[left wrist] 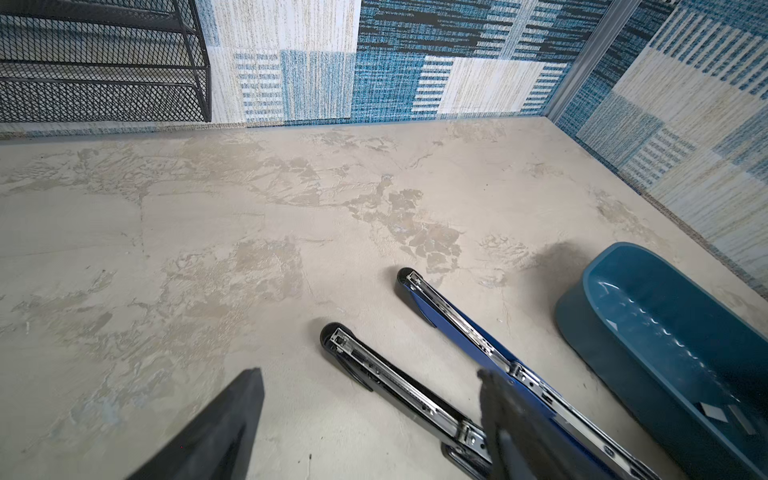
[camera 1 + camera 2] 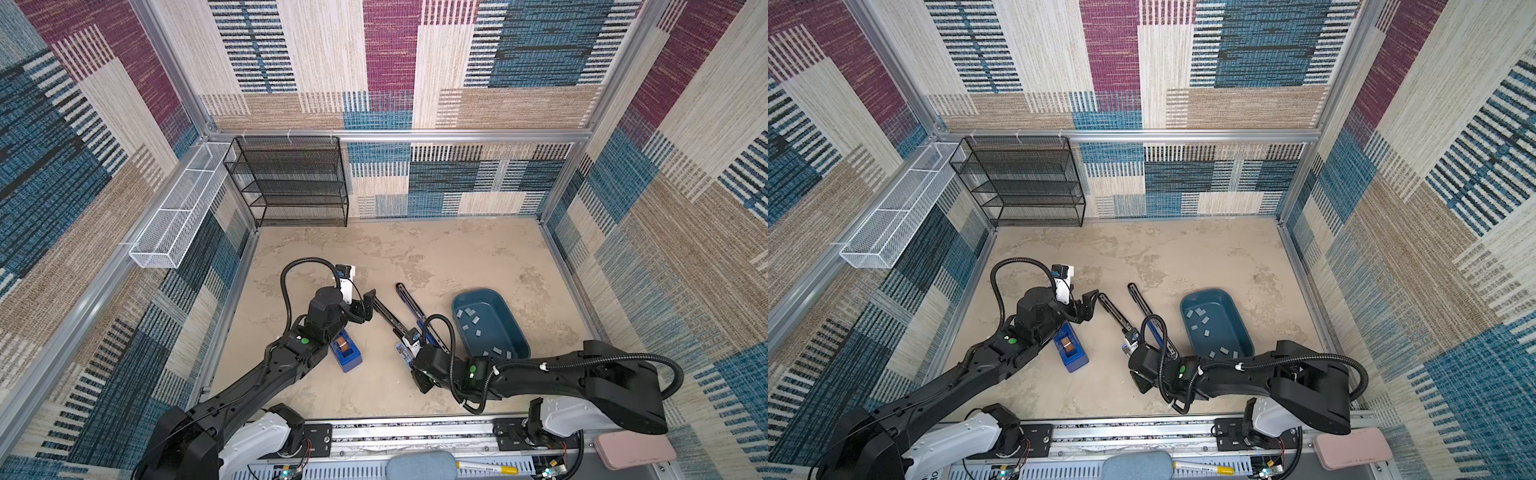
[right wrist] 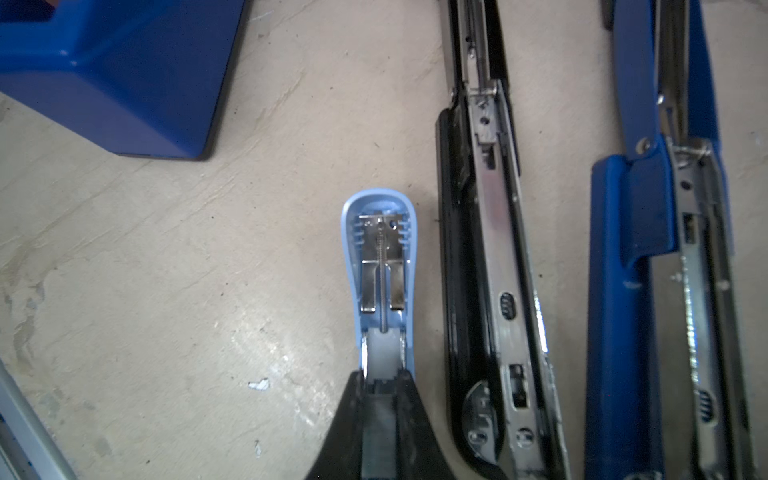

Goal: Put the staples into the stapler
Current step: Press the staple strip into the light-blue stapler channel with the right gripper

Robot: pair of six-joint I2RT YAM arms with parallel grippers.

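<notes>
Right claw (image 3: 380, 386) pinching light-blue stapler (image 3: 380, 249), likely its magazine; left claw (image 2: 365, 308) wide, empty, beside black stapler (image 2: 384, 312).

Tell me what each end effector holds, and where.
The right end effector clamps the light-blue stapler at the end opposite its rounded tip. The left end effector is open and holds nothing.

Robot lab cell: aluminium frame (image 2: 415, 135), carpet-tiled walls (image 2: 324, 50).
</notes>
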